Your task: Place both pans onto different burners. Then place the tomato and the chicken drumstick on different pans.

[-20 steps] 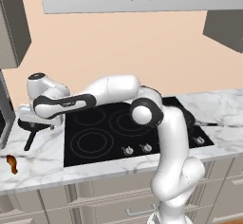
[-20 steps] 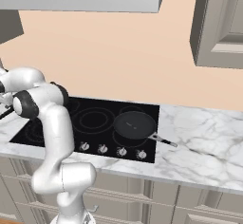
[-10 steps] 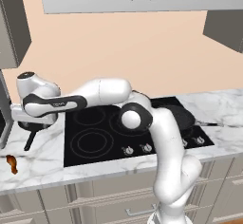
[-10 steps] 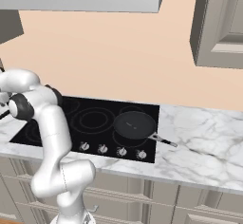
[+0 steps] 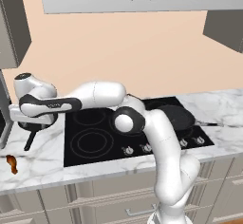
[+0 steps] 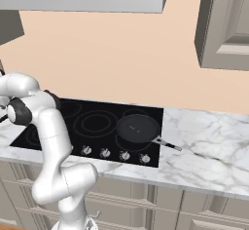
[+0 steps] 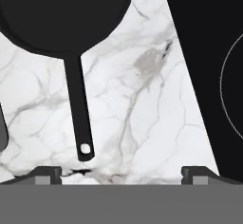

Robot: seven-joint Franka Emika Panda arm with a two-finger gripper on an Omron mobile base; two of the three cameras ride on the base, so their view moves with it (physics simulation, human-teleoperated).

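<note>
Item 1: chicken drumstick (image 5: pixel 11 164), orange-brown, lying on the marble worktop (image 5: pixel 35 168) at my far left, well apart from the cooktop (image 5: pixel 90 140).

Item 2: first pan (image 7: pixel 64 14), matte black, on the worktop left of the cooktop; in my hand view its handle runs toward 6 o'clock, ending near the left fingertip.

Item 3: end effector (image 7: pixel 121 173), jaws spread fully wide, holding nothing, poised above bare marble beside that handle.

Item 4: burners (image 5: pixel 91 141), grey rings on black glass.

Item 5: second pan (image 6: pixel 138 128) resting on the right front burner, handle pointing to 4 o'clock over the worktop.
</note>
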